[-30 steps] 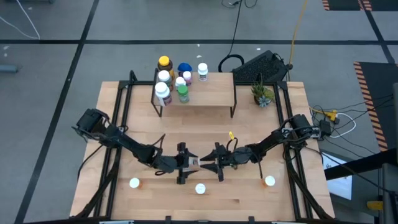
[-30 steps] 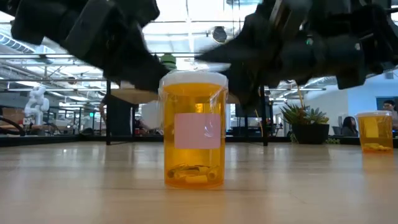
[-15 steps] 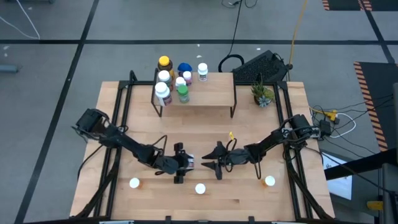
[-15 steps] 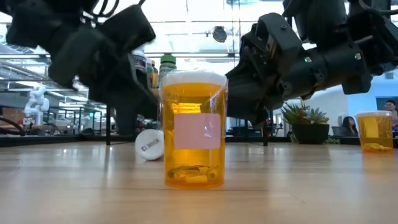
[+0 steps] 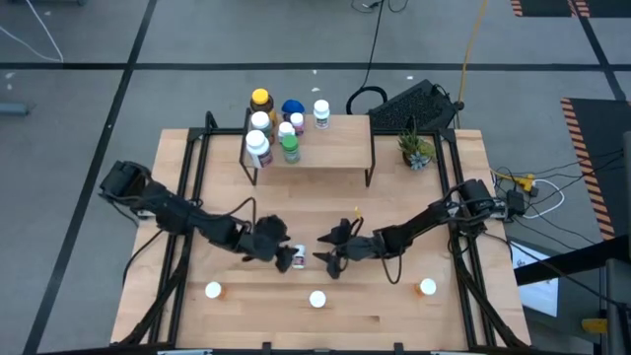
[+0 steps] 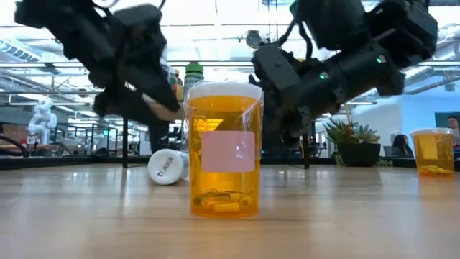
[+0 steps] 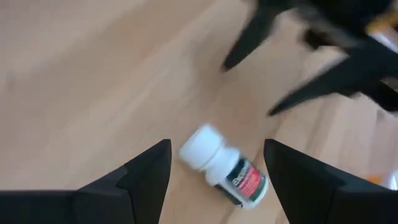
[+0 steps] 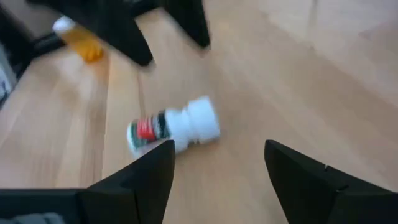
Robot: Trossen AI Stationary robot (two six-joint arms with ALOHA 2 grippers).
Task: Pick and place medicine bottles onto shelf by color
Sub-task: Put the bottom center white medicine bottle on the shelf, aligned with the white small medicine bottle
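A white bottle (image 7: 224, 172) lies on its side on the tabletop (image 5: 394, 192); the left tool (image 5: 277, 253) and right tool (image 5: 329, 258) flank it, both spread wide, holding nothing.

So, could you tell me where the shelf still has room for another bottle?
The shelf is bare from the white-capped bottle to its right end. Its left end is crowded with bottles.

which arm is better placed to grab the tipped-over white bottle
Left, narrowly. The left gripper is open with the fallen white bottle lying between its fingers; the right gripper, also open, has it off to one side.
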